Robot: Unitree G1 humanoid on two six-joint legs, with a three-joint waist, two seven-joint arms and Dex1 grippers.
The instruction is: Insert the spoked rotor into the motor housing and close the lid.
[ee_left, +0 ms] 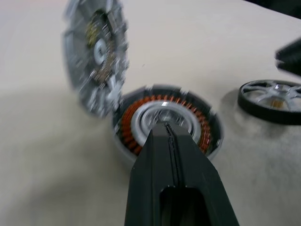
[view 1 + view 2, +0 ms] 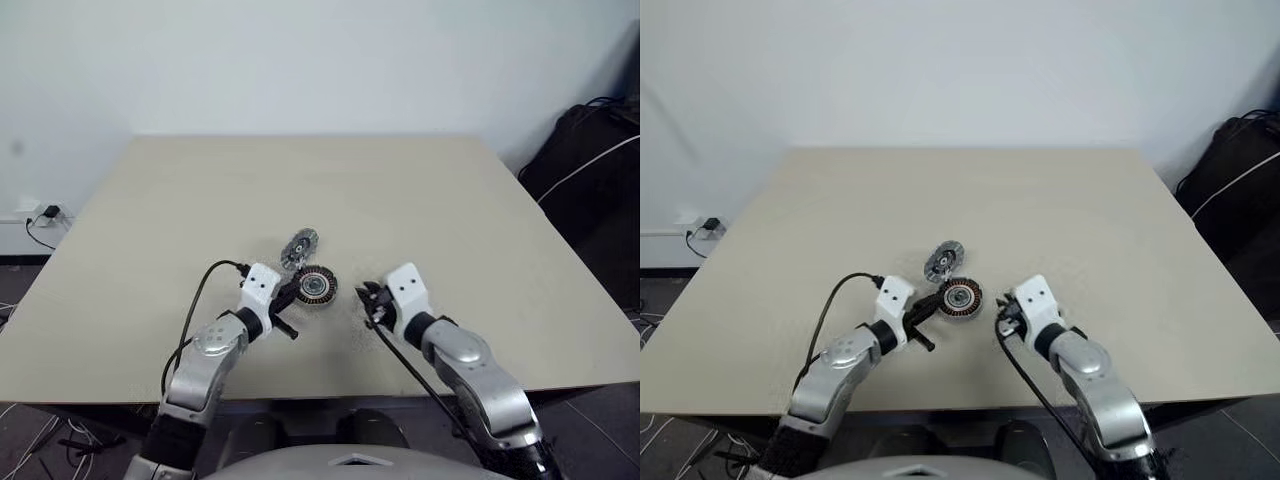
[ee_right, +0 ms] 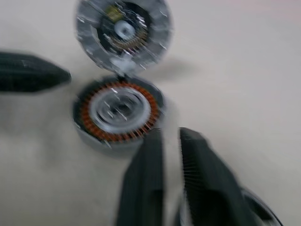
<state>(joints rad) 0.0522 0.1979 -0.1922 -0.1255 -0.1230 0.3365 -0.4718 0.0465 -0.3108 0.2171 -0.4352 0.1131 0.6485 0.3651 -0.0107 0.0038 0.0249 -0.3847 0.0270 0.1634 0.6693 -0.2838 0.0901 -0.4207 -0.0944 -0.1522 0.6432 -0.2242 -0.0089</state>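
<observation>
Left wrist view: I see my left hand (image 1: 168,136) pressed together just short of the motor housing (image 1: 162,120) mid-table (image 2: 450,200), lid (image 1: 96,56) tilted up at its far edge, spoked rotor (image 1: 273,99) lying right of it. My right hand (image 3: 170,141), nearly closed and empty, is beside the housing.

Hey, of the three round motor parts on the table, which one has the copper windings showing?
The motor housing, lying flat right in front of the left gripper. The lid, tilted open behind it, is silver-grey; the spoked rotor is black-rimmed with silver spokes.
</observation>
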